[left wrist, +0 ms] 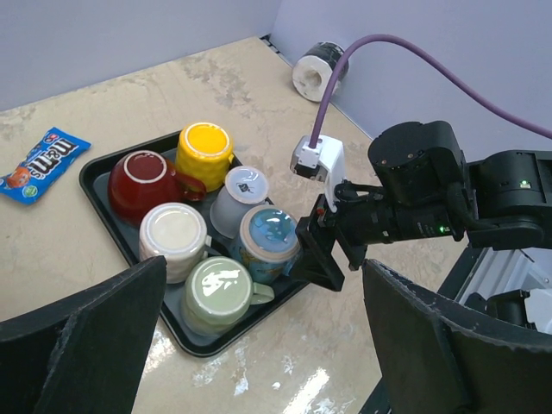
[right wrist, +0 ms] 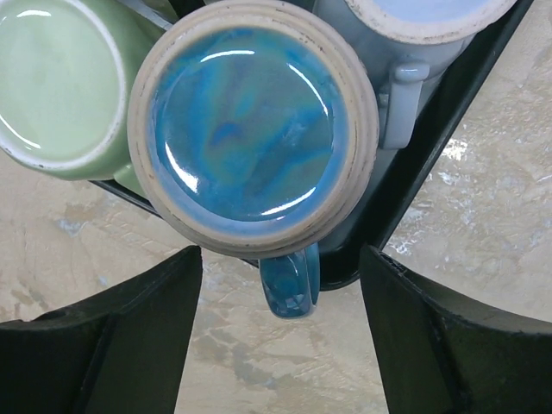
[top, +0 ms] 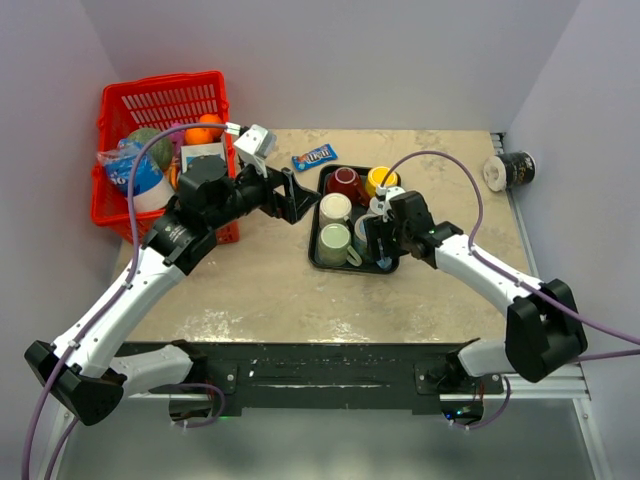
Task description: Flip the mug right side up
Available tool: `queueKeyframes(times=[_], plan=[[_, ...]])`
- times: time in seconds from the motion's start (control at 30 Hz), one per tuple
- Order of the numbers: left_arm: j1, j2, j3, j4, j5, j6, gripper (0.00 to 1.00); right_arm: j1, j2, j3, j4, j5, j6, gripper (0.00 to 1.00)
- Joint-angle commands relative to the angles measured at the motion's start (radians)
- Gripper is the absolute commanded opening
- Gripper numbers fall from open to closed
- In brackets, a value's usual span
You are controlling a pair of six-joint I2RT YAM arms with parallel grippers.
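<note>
Several mugs stand upside down on a black tray (top: 314,258): red (top: 345,183), yellow (top: 381,178), cream (top: 335,208), green (top: 334,243), grey and blue. My right gripper (top: 378,250) is open and hangs low over the blue mug (right wrist: 250,129). The mug's handle (right wrist: 291,280) juts over the tray's rim (right wrist: 440,121), between my spread right fingers (right wrist: 280,345), which do not touch it. In the left wrist view the blue mug (left wrist: 269,233) sits at the tray's near right. My left gripper (top: 300,200) is open and empty, above the table left of the tray.
A red basket (top: 160,100) full of items stands at the back left. A candy packet (top: 313,157) lies behind the tray. A roll of tape (top: 510,170) sits at the back right edge. The green mug (right wrist: 52,86) and grey mug (right wrist: 414,17) crowd the blue one.
</note>
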Motion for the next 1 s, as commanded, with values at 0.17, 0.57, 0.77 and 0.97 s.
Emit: queueKeyframes(times=[0.17, 0.57, 0.77, 0.97], plan=[[-0.003, 0.002, -0.019, 0.031, -0.025, -0.018, 0.99, 0.021, 0.032, -0.02, 0.057, 0.077, 0.013, 0.68], [-0.003, -0.026, -0.053, 0.039, -0.071, -0.039, 0.99, 0.043, 0.012, -0.091, 0.198, 0.162, 0.082, 0.45], [-0.001, -0.033, -0.062, 0.042, -0.069, -0.041, 0.99, 0.041, -0.001, -0.082, 0.186, 0.156, 0.062, 0.17], [-0.001, -0.033, -0.067, 0.047, -0.058, -0.047, 0.99, 0.041, -0.016, -0.068, 0.149, 0.125, 0.036, 0.0]])
